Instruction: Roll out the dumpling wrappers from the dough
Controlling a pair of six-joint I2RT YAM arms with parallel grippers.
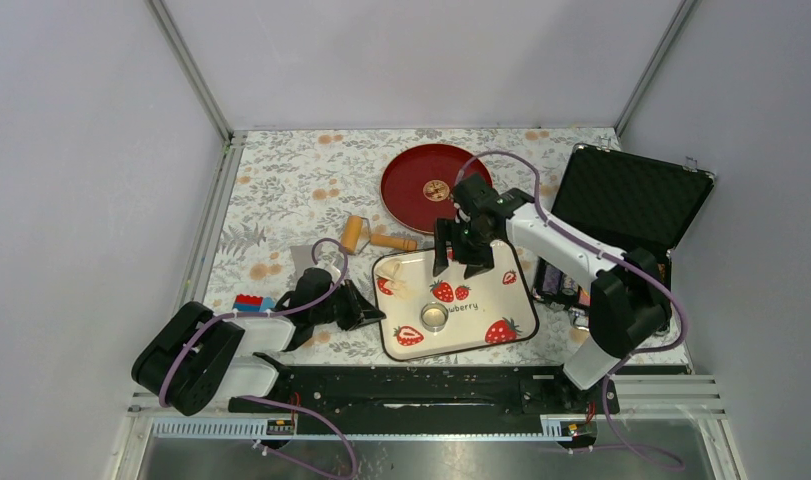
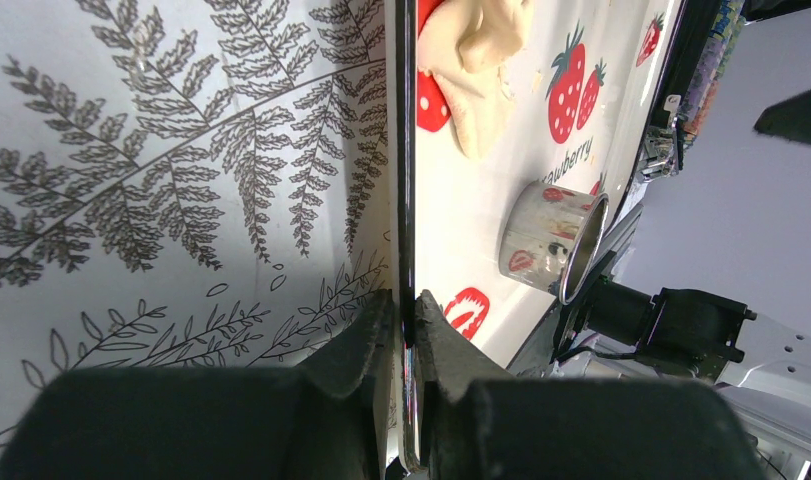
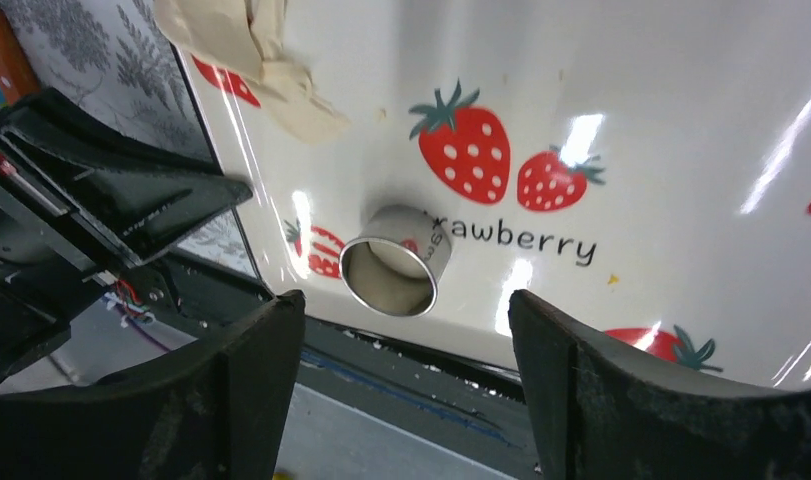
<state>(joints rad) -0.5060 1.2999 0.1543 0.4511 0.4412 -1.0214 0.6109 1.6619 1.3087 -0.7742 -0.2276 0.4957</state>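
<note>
Dough (image 1: 396, 288) lies ragged at the strawberry tray's (image 1: 521, 303) left end. It looks soft and sticky, so I'd lift it by its thick edge. My left gripper (image 2: 404, 305) is pinched tight on the tray rim. My right gripper (image 3: 403, 308) hangs wide open and empty.

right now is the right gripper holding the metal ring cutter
No, the right gripper is open and the ring cutter sits free on the tray.

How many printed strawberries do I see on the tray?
6 strawberries: one partly under the dough, two at centre, one right, two along the tray's near edge; right gripper may hide more.
</note>
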